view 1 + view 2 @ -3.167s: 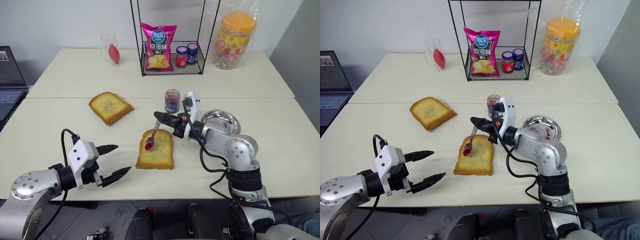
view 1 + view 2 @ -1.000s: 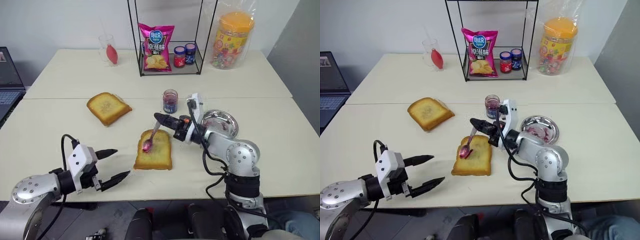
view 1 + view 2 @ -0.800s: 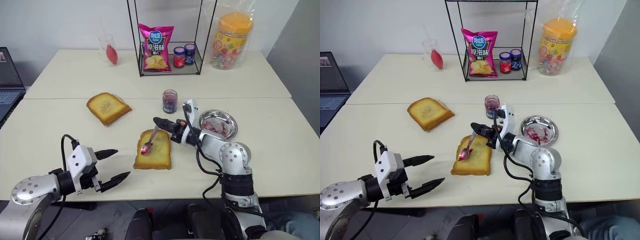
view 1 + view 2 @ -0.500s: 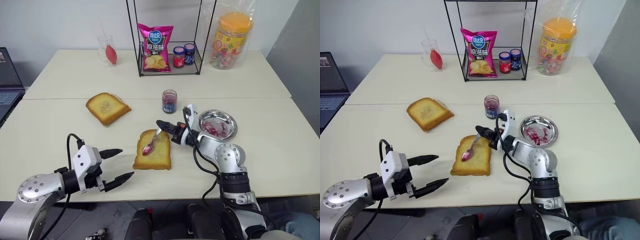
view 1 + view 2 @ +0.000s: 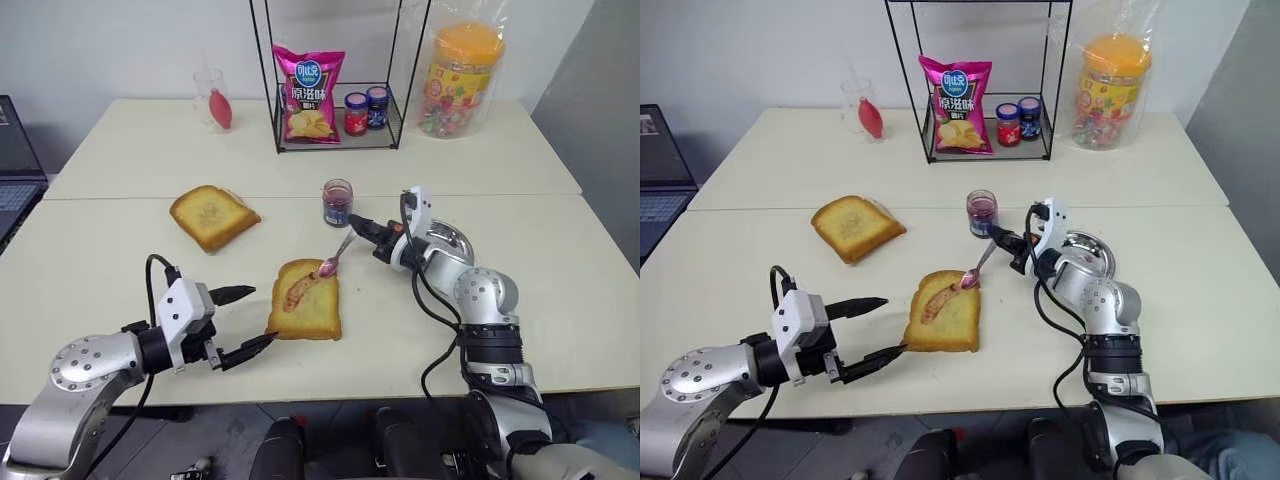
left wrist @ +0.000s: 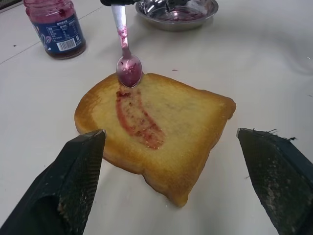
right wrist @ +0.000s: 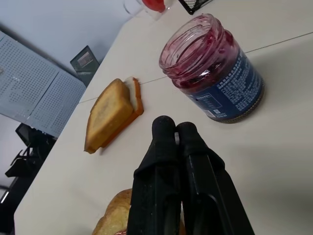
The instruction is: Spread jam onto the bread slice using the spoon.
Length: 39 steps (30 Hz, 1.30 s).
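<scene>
The right gripper (image 5: 372,237) is clamped on the spoon (image 5: 338,254) handle, bowl over the bread (image 5: 305,312) at its 1 o'clock corner. A jam (image 6: 137,117) streak crosses the soft, crumbly face; press lightly. The left gripper (image 5: 252,320) gapes at 9 o'clock.

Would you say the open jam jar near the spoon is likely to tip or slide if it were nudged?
The jam jar looks squat with a broad base, so it would probably slide rather than tip. Its glass walls and the smooth table suggest little friction. With no lid on, a hard knock might spill jam.
</scene>
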{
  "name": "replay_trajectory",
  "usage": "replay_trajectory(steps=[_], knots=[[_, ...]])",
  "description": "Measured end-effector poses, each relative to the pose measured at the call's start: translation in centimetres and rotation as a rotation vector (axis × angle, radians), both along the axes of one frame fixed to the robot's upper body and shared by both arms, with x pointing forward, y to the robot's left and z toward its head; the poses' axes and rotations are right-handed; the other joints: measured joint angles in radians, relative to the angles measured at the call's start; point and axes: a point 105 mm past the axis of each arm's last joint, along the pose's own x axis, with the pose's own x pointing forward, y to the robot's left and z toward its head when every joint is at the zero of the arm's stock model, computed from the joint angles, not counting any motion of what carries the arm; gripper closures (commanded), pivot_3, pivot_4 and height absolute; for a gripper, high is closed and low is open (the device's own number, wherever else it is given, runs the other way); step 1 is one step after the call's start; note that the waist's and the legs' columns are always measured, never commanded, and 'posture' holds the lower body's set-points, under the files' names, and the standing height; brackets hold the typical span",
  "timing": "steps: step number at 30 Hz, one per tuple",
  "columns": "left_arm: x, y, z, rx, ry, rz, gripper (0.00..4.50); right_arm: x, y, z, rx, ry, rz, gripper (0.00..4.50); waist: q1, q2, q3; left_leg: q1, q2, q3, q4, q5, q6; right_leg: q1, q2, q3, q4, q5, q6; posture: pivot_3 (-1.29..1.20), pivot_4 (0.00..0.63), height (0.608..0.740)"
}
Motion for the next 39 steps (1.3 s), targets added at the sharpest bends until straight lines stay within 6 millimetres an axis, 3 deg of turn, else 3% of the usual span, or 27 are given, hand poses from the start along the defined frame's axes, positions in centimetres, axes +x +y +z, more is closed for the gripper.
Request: replay_trajectory(steps=[4,6,13,22,33,39], knots=[[0.1,0.1,0.0,-0.001,0.0,0.009,0.0,-2.1,2.0,2.5,0.084,-0.028,0.093,4.49,-0.001,0.0,0.0,0.0,0.0,0.0,0.0,0.0,0.0,0.0,0.0,0.0,0.0,0.0,0.0,0.0,0.15,0.74],[0.0,0.1,-0.1,-0.001,0.004,0.01,0.0,-2.3,2.7,2.7,0.097,-0.023,0.108,4.49,-0.001,0.0,0.0,0.0,0.0,0.0,0.0,0.0,0.0,0.0,0.0,0.0,0.0,0.0,0.0,0.0,0.15,0.74],[-0.3,0.4,-0.6,0.0,0.025,0.008,0.0,-2.4,5.7,-0.7,0.057,0.079,0.114,4.49,0.001,0.0,0.0,0.0,0.0,0.0,0.0,0.0,0.0,0.0,0.0,0.0,0.0,0.0,0.0,0.0,0.15,0.74],[-0.3,0.6,-0.9,0.002,0.032,0.015,0.0,-2.6,4.2,-2.5,0.006,0.117,0.092,4.49,0.001,0.0,0.0,0.0,0.0,0.0,0.0,0.0,0.0,0.0,0.0,0.0,0.0,-0.001,-0.001,0.0,0.15,0.74],[-0.3,0.6,-0.9,0.01,0.016,0.015,0.0,-2.9,0.9,-2.0,-0.03,0.118,0.076,4.49,0.001,0.0,0.0,0.0,0.0,0.0,0.0,0.0,0.0,0.0,0.0,0.0,0.0,-0.001,-0.001,0.0,0.15,0.74],[-0.3,0.6,-0.9,0.008,0.007,0.012,0.0,-2.4,1.0,-1.0,0.021,0.135,0.047,4.49,0.0,0.0,0.0,0.0,0.0,0.0,0.0,0.0,0.0,0.0,0.0,0.0,0.0,-0.001,-0.001,0.0,0.15,0.74]])
